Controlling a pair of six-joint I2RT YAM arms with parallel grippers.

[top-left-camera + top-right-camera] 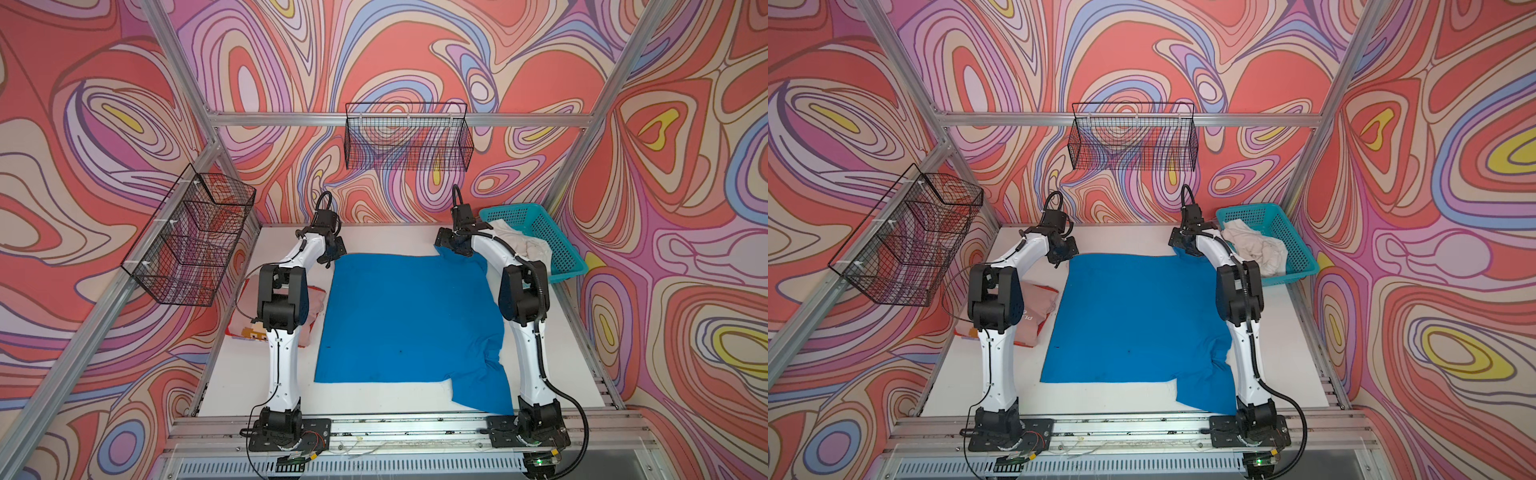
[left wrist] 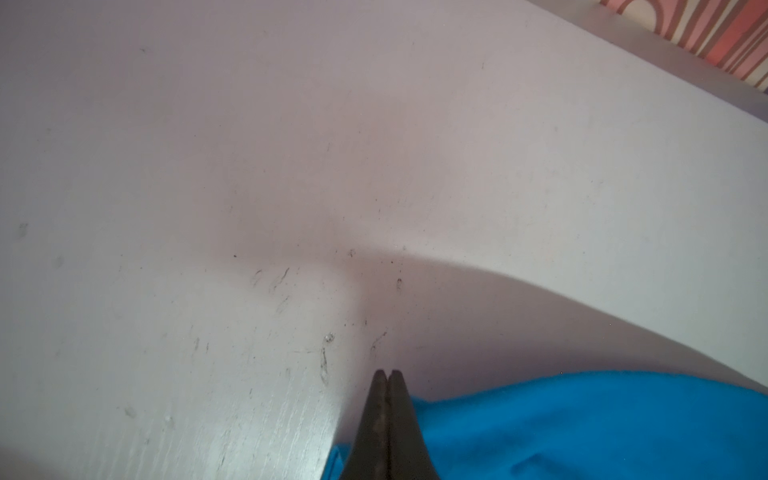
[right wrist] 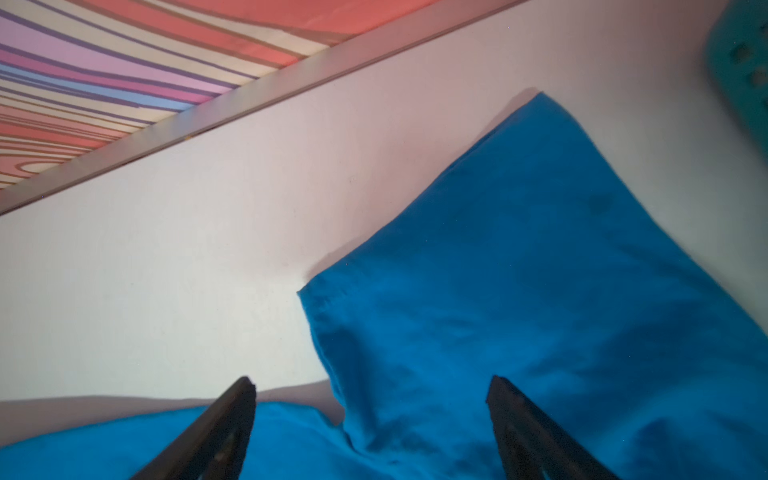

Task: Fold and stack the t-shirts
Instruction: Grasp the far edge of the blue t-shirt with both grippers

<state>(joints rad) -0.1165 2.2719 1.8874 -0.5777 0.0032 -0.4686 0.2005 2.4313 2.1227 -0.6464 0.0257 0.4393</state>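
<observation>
At the far left the pink t-shirt [image 1: 1040, 305] lies folded on the tabletop [image 1: 374, 401], partly hidden under my left arm. Next comes my left pincer [image 2: 387, 374], its fingers pressed together at the far left corner of the blue t-shirt [image 1: 407, 316]; whether any cloth is nipped lower down between them I cannot tell. The blue t-shirt lies spread flat across the middle, its near right sleeve rumpled against my right arm. My right pincer [image 3: 370, 386] stands wide apart and empty above the peaked far right corner. Beyond it the off-white t-shirt [image 1: 528, 247] sits crumpled in the teal basket [image 1: 571, 249].

My worry is an uneven pull: if the left side tugs while the right holds nothing, the cloth would likely skew toward the pink t-shirt and nudge its fold. Closing the right on that raised peak may catch two layers. Folding over the rumpled sleeve would probably set a crooked crease.
</observation>
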